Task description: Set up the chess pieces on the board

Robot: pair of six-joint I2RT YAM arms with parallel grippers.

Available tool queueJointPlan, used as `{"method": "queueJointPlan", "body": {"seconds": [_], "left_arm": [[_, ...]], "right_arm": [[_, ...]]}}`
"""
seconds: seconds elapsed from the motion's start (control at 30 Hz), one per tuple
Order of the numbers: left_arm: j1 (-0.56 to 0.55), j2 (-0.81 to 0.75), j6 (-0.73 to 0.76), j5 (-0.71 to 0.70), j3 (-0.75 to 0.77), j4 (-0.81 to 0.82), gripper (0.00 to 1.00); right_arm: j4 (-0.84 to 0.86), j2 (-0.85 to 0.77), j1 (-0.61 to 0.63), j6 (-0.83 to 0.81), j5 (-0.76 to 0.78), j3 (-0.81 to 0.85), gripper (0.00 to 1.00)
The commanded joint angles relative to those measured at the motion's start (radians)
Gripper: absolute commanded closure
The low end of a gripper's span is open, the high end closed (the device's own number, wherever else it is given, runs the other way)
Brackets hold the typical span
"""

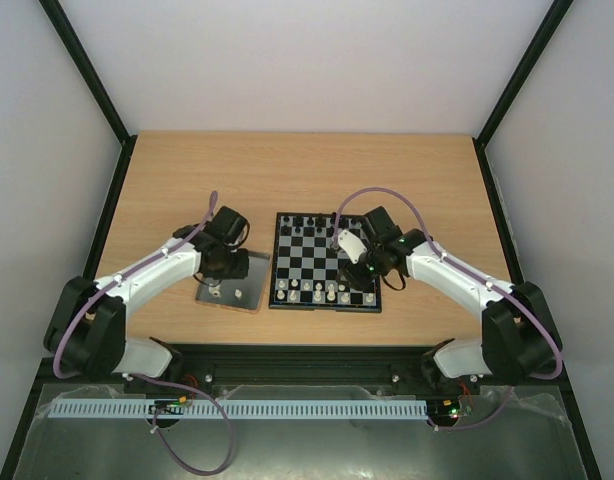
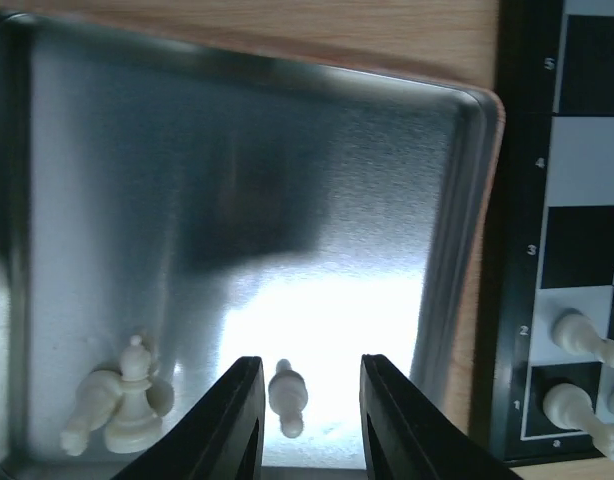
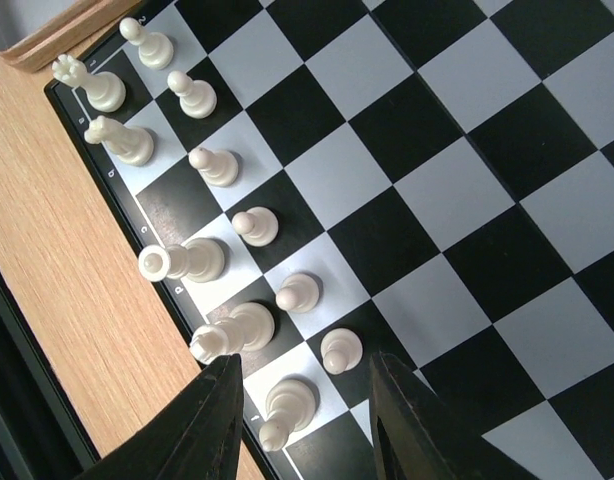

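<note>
- The small cream plastic pawn (image 2: 286, 397) stands upright on the floor of the shallow brushed-metal tray with the tan edge (image 2: 287, 150), and the left gripper (image 2: 302, 425) hovers well above it with its black fingers apart. A sliver of bare metal shows on each side, so the jaws are parted above the pawn and nothing is pinched yet.
- Two or three more loose cream pieces (image 2: 122, 405) huddle in the tray's near left corner, one upright and at least one toppled against it. They look like stock waiting its turn.
- The tray rests just beside the black-and-light-grey checkered chessboard with the black rim (image 2: 587, 200), probably to keep each carry short.
- On that board the placed cream figures (image 3: 215, 165) stand upright in two rows along the near edge, one to a square. One dark square (image 3: 170, 208) in the outer row looks bare, so the setup seems well along but unfinished.
- The right gripper (image 3: 307, 440) hovers over those rows with its fingers spread, grasping nothing. A cream piece shows in the gap beneath it, apparently untouched. My guess is that it waits there to steady or straighten pieces.
</note>
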Motion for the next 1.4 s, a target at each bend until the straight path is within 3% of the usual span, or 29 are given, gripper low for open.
{"method": "queueJointPlan", "body": {"seconds": [0.0, 0.27, 0.63, 1.03, 1.27, 1.37], "left_arm": [[-0.036, 0.048, 0.030, 0.009, 0.035, -0.088, 0.73], [-0.086, 0.140, 0.017, -0.065, 0.031, -0.113, 0.73], [-0.125, 0.176, 0.017, -0.037, 0.026, -0.121, 0.75], [-0.133, 0.203, 0.025, -0.054, 0.026, -0.118, 0.92], [-0.133, 0.188, 0.064, -0.050, 0.070, -0.147, 0.97], [-0.133, 0.167, 0.112, 0.014, 0.100, -0.130, 0.97]], "right_arm": [[0.017, -0.030, -0.003, 0.010, -0.005, -0.021, 0.63], [0.027, -0.044, -0.003, 0.010, 0.016, -0.037, 0.63], [0.028, -0.037, -0.003, 0.008, 0.020, -0.043, 0.62], [0.029, -0.032, -0.003, 0.005, 0.026, -0.048, 0.62], [0.030, -0.034, -0.003, 0.004, 0.036, -0.051, 0.63], [0.030, -0.033, -0.003, 0.004, 0.036, -0.052, 0.63]]}}
